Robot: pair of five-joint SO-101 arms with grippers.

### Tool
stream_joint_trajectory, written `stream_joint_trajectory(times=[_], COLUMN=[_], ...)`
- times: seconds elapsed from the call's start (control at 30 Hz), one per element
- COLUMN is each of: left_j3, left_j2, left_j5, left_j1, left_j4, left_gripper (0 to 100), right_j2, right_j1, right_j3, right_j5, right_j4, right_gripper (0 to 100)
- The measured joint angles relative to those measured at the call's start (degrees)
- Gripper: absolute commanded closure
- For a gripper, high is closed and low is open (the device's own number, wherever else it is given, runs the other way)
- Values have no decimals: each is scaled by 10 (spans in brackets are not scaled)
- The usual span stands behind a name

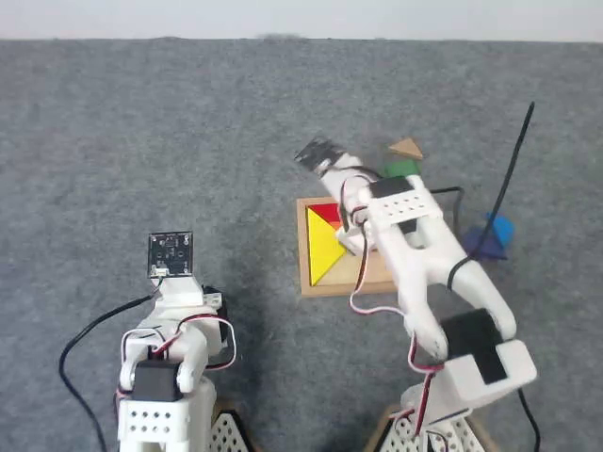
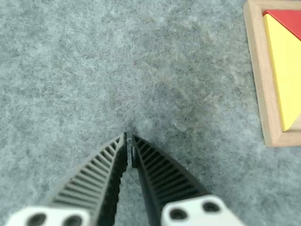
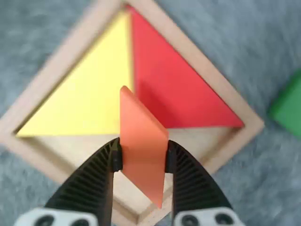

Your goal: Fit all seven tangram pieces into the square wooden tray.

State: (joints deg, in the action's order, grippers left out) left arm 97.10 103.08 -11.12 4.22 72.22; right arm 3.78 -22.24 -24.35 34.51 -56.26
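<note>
While the left fingers [image 2: 106, 172] sit pressed together and empty over bare counter [image 1: 188, 122] close to their base, the right fingers [image 3: 94, 174] are clamped on the side edges of an orange piece [image 3: 142, 141]. It hangs tilted above the tray [image 1: 303, 250], over the bare wood beside the seated yellow triangle [image 3: 84, 94] and red triangle [image 3: 178, 89].

Risks, my read:
- released tilted, a corner lands on the yellow or red triangle and rides up
- rotation off, it jams against the rim

Beyond the tray, a green piece [image 1: 400, 169], tan triangle [image 1: 406, 148] and blue piece [image 1: 497, 229] lie loose. A careless sweep of the arm could scatter them.
</note>
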Motion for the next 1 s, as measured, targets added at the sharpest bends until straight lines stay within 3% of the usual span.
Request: stream_joint_trajectory(times=[0.3,0.53,0.7,1.0], left_j3=[0,0,0,0], left_j2=[0,0,0,0], left_j5=[0,0,0,0], left_j1=[0,0,0,0], left_j4=[0,0,0,0], left_gripper=[986,986,986,986], right_j2=[-13,-13,-13,-13], right_j1=[-46,-47,-48,-48], right_j3=[-56,-56,-56,-57], right_j5=[151,169,191,203], right_j4=[0,-2,-26,-47], right_gripper=[990,866,884,816])
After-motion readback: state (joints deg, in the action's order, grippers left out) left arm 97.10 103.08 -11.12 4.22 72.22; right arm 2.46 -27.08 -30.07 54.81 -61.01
